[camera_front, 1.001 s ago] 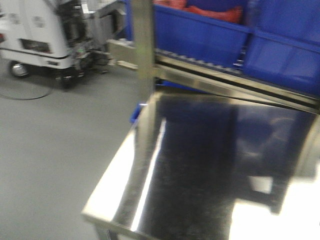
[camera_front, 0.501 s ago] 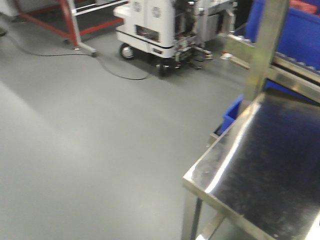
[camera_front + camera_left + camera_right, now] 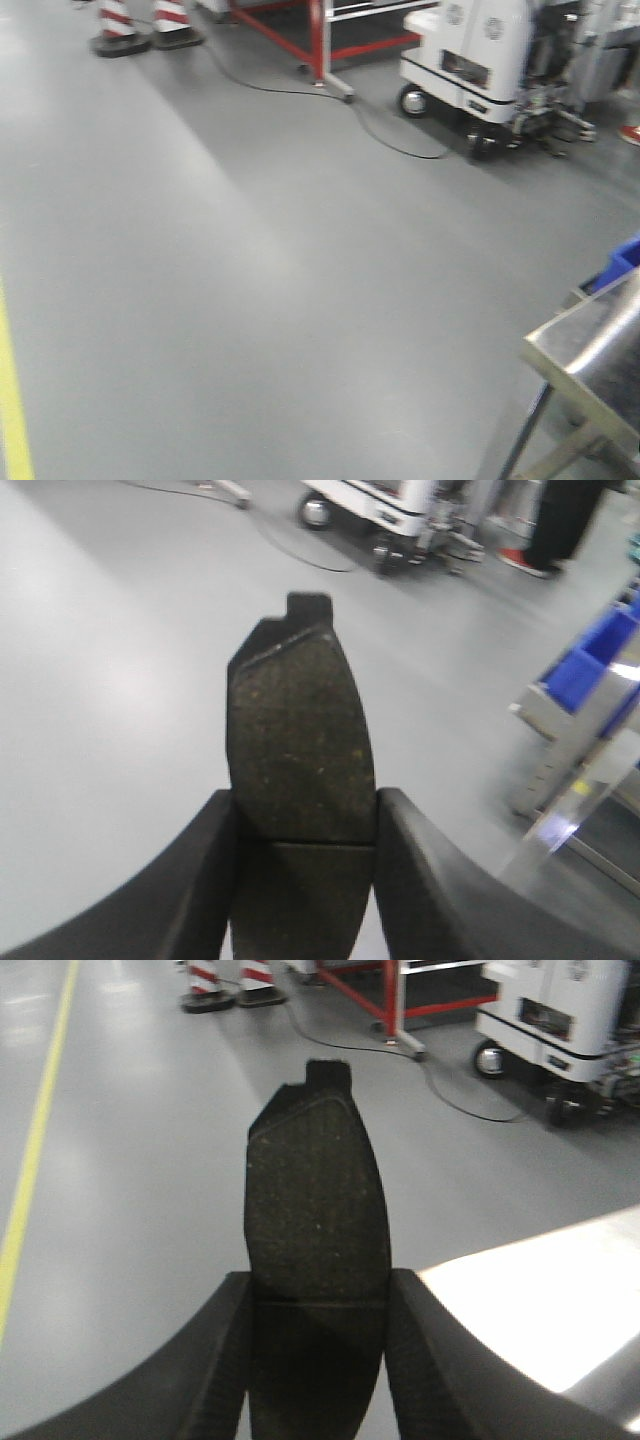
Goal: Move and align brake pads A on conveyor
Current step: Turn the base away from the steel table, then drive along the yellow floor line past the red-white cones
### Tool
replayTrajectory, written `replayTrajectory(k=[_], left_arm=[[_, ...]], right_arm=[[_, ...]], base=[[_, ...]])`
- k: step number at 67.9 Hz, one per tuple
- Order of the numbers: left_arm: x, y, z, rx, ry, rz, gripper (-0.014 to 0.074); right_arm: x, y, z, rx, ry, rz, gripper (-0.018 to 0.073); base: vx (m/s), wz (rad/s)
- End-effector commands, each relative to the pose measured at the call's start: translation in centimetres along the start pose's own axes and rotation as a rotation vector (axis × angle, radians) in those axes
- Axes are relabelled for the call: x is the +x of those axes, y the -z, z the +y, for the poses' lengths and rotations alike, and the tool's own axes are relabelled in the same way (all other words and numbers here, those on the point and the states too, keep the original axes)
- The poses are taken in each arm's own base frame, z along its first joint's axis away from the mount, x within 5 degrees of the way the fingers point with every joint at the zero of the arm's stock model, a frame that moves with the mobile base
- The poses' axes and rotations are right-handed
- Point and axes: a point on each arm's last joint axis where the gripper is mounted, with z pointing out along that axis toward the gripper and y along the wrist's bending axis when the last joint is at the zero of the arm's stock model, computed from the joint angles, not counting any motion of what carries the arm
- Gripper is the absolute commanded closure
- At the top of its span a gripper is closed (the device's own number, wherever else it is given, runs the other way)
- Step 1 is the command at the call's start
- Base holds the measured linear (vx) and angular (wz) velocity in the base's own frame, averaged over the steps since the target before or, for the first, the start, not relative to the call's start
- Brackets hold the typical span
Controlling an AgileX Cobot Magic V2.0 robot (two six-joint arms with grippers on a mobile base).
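Left claw: both dark, rounded fingers are closed against the long edges of the left pad, which stands lengthwise out of the grip. Right claw: likewise clamped on the right pad. Each pad is a flat, slightly curved oblong. Its face is a grainy, dark grey friction material with pale flecks, crossed by one thin groove near the fingertips, and a small square tab projects from the far end. Beyond the pads lies mostly smooth, matte grey floor, marked by a yellow line. Change of view: a second ago the front camera was filled by the mirror-bright steel table and the blue bins behind it. Half a second ago the table had slid to the right. Now only its near corner remains at lower right, with a sliver of blue bin above it. Also in view are a white cart, a red frame, striped cones and a black cable. Reading: the base appears to be turning away from the table in transit, with two pads aboard. The conveyor is in no present view, so placing and aligning are not yet begun.
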Motion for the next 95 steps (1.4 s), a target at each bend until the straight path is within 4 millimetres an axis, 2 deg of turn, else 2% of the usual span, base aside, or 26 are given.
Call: replayTrajectory(k=[1,57,95], left_arm=[[-1.37,0.34,-0.36,0.031,-0.002,-0.097,0.0603],[-1.37,0.34,-0.37,0.032,0.0,-0.096,0.0603],[-1.35,0.34,-0.41,0.037,0.004,-0.095,0.0603]], right_arm=[[-1.79,0.39,0.04,0.0,0.009,-0.124,0.0564],[-1.79,0.39,0.04,0.0,0.009,-0.124,0.0564],[-1.79,0.39,0.04,0.0,0.009,-0.124,0.0564]], base=[[-0.17,0.68],[-0.1,0.62],[0.14,0.14]])
